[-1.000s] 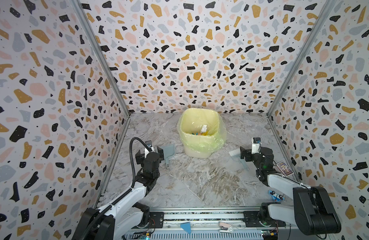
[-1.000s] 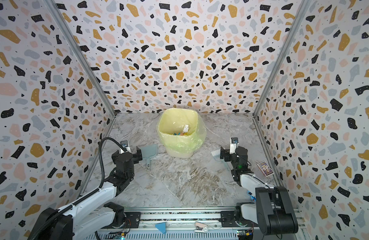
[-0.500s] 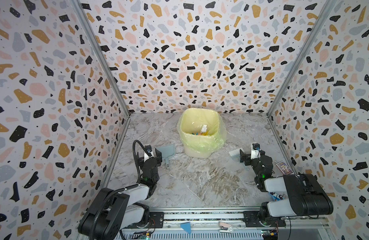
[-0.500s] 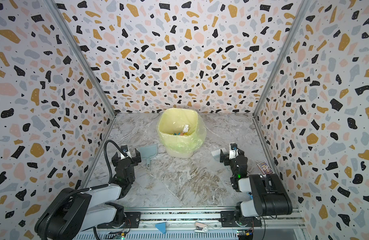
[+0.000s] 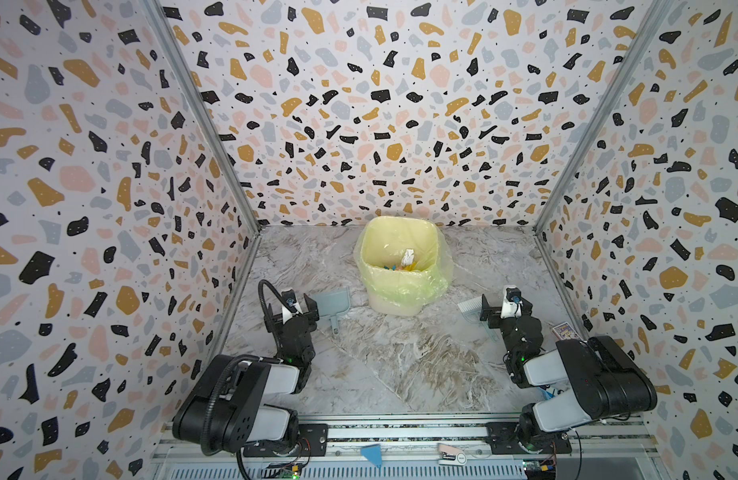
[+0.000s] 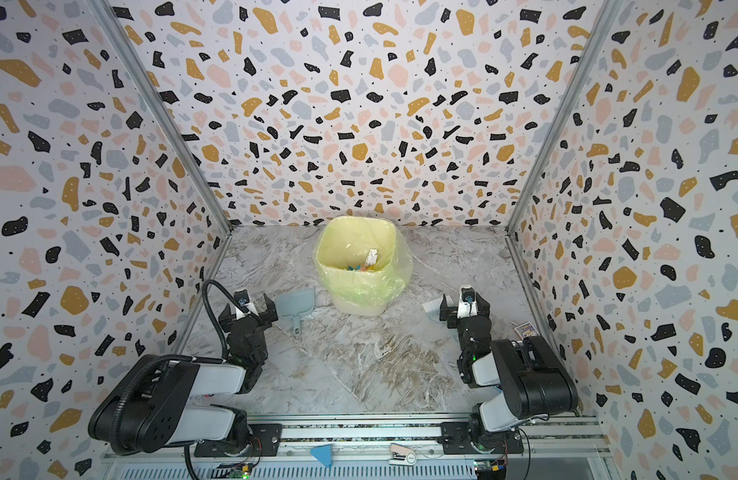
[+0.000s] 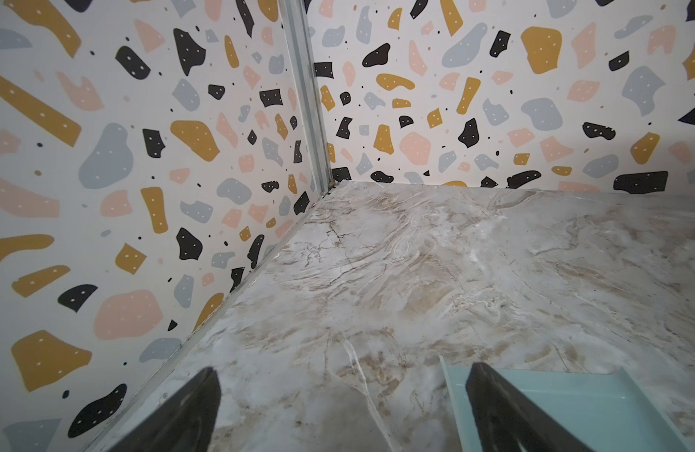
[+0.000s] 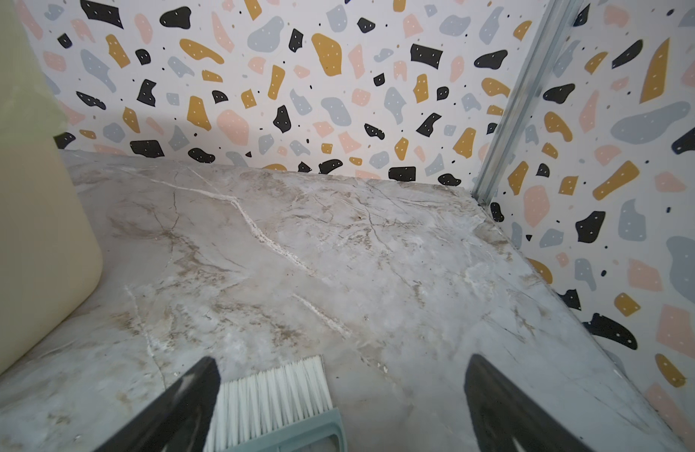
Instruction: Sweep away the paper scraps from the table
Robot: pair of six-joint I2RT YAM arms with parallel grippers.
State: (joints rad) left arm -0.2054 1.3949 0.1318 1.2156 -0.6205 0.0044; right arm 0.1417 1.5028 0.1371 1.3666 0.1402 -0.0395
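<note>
Both arms have folded back toward the rail at six o'clock, elbows still high, while the dustpan (image 5: 334, 303) and brush (image 5: 469, 309) lie where they lay before. The left gripper (image 5: 292, 311) and right gripper (image 5: 506, 309) each stand with jaws wide apart, holding nothing; the wrist views show marble between their fingers, and in the right one part of the brush too.

No scrap shows on the table (image 5: 400, 361). The paper scraps (image 5: 402, 264) sit inside the yellow-lined bin (image 5: 400, 299) at twelve o'clock, so the sweeping looks done.

Risks, as I judge them: the brush lies just beside the right gripper's inner finger, at its nine o'clock, and any further swing of that wrist could drag it across the marble. The card box (image 5: 565, 331) lies close to the right arm at its three o'clock and could be knocked. A scrap hidden beneath either folded arm would go unnoticed.

From the left gripper the scraps lie at about two o'clock, from the right at about ten, well apart from both.
</note>
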